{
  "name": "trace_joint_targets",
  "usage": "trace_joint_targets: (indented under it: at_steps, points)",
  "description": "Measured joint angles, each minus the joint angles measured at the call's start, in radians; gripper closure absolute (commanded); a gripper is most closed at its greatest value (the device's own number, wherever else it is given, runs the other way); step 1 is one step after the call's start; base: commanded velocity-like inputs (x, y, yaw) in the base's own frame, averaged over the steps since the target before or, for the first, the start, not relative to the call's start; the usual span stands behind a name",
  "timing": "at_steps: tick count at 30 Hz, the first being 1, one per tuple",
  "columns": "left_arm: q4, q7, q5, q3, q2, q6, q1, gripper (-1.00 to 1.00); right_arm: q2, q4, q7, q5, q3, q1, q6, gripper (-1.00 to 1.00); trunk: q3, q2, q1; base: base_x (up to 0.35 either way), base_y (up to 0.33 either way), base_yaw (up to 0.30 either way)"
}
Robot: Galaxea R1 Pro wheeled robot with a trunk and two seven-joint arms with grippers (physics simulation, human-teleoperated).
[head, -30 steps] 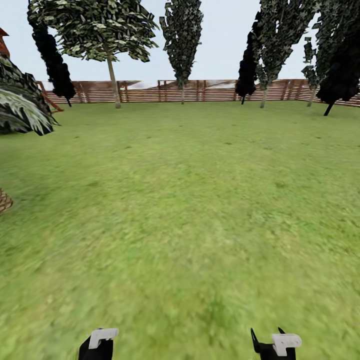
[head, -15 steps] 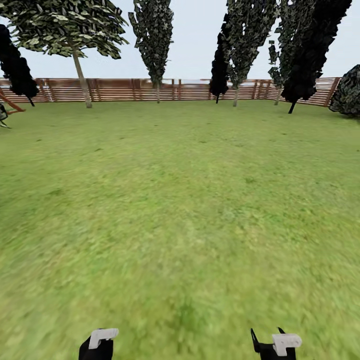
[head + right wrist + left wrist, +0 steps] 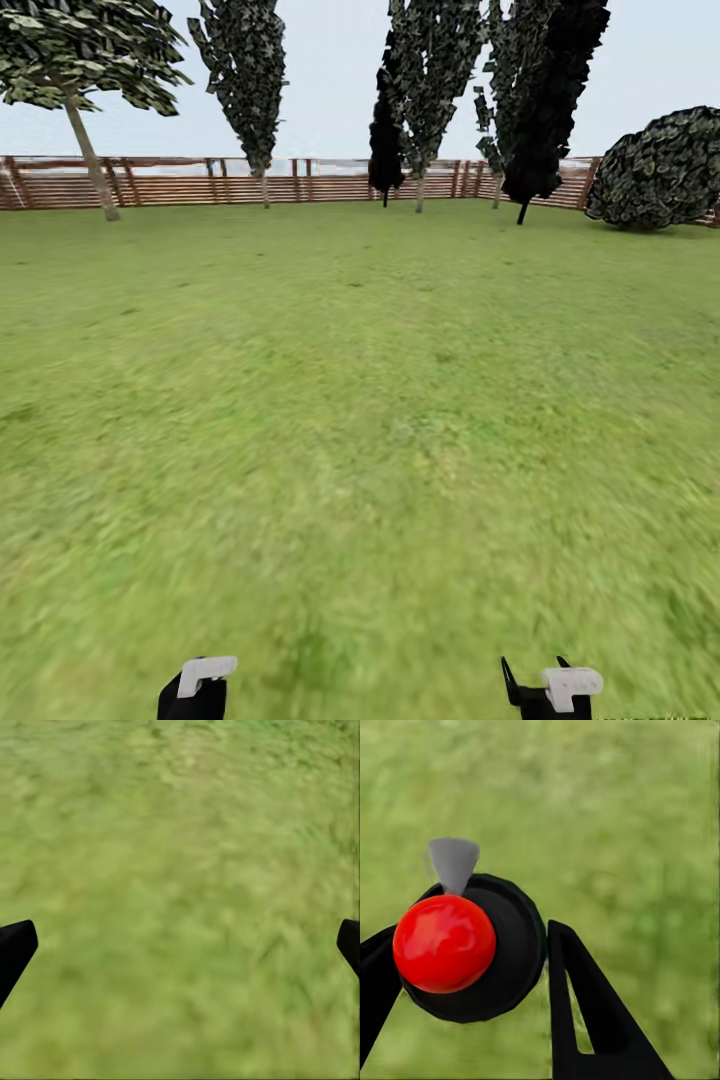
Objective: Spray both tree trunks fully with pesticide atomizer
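One atomizer (image 3: pixel 465 945) between the left end effector (image 3: pixel 472 967) fingers.

One fence (image 3: pixel 200 185); one round bush (image 3: pixel 660 170); one red-capped atomizer (image 3: pixel 457 945); two claws.

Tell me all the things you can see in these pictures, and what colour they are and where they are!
lawn: one, green, blurry, covering the ground up to the fence
fence: one, reddish-brown slats, along the far edge
leaning tree: one, pale trunk with dark green top, far left by the fence
tall narrow trees: several, dark green to black, along the fence
round bush: one, dark green, far right
sky: pale grey-blue, above the fence
atomizer: one, black body with a red round top and a grey nozzle, between the left gripper's fingers
left gripper: black, shut on the atomizer
right gripper: black, open, holding nothing, over grass
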Motion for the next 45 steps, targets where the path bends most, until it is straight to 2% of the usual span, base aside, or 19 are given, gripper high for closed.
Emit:
trace_joint_targets:
  at_steps: [45]
  points:
    - [0.001,0.000,0.000,0.000,-0.002,0.001,0.000,1.00,0.001,0.000,0.000,0.000,0.001,0.000,0.000,-1.00,0.000,0.000,0.000,0.152,-0.268,-0.266]
